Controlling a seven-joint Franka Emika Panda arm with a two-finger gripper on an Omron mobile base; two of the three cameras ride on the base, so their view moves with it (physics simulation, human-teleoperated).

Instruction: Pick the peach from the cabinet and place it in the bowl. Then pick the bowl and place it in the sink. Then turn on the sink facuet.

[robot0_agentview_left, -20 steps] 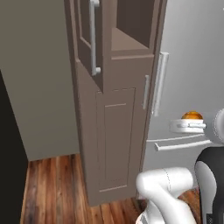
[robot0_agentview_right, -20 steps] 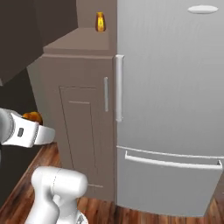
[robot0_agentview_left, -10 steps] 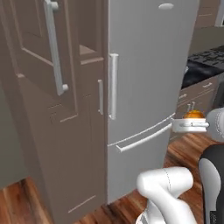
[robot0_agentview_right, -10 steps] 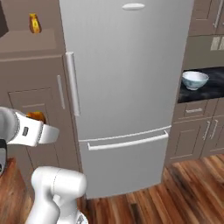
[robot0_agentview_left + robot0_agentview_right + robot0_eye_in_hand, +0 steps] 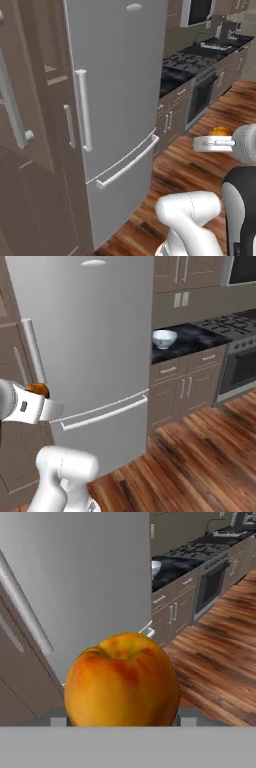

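Peach (image 5: 121, 679) sits clamped between the gripper (image 5: 121, 719) fingers, carried in front of the fridge (image 5: 90, 331), so keep the grip firm and level until over the white bowl (image 5: 164, 338) on the black counter (image 5: 200, 336), which the right base view shows clearly while the hand view mostly gives close fruit.

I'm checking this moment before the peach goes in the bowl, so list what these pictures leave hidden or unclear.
- Tool fingers: in the hand view the peach covers them, so the contact cannot be seen.
- Peach: in the right base view only a sliver shows above the white wrist; the same in the left base view.
- Bowl: small and far off on the counter in the right base view, inside only partly visible.
- Stove: cut by the right edge.
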